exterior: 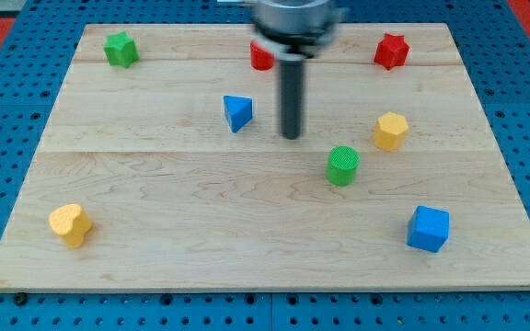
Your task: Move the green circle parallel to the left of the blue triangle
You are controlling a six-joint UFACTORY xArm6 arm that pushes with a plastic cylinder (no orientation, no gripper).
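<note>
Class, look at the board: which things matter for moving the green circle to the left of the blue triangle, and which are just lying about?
Belong to the job:
green circle
blue triangle
my tip, between the two, touching neither

Just lying about:
green star
red star
red block, partly hidden by the arm
yellow hexagon
yellow heart
blue cube

A pale wooden board (201,193) lies on a blue pegboard (7,101). On it rest a green star (120,49) at the view's top left, a red block (261,57) partly hidden, a red star (391,51), a blue triangle (237,112), a yellow hexagon (390,131), a green circle (342,165), a blue cube (428,228) and a yellow heart (70,224). My tip (291,136) touches down between triangle and circle.
</note>
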